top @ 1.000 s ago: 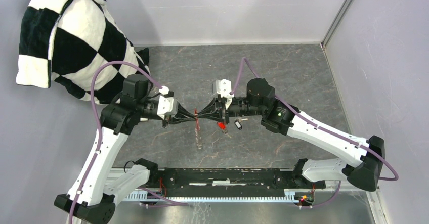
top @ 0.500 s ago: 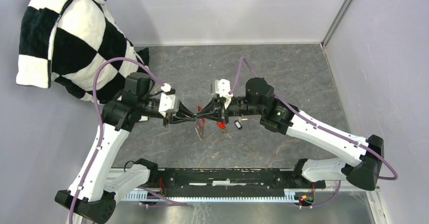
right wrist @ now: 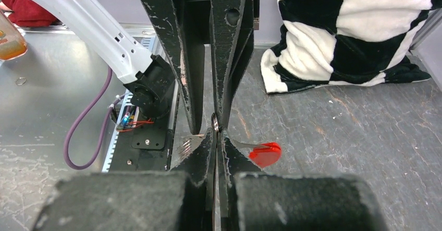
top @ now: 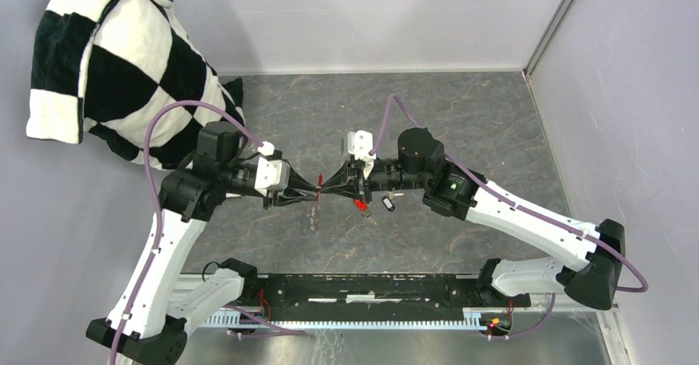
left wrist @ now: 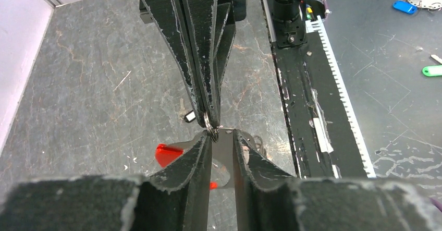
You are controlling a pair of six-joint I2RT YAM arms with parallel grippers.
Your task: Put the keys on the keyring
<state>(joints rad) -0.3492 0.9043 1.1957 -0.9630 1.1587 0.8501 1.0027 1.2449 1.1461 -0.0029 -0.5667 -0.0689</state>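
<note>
Above worktop [top: 462, 118] centre: right pincer [right wrist: 215, 137] clamped on keyring [left wrist: 211, 125]; left pincer [left wrist: 221, 135] tip-to-tip with it, narrow gap, grip unclear. Just near-right: red-headed key [top: 359, 205], black-headed key [top: 387, 204]. Far: open surface to wall; checkered cushion [top: 115, 60] far-left.
</note>
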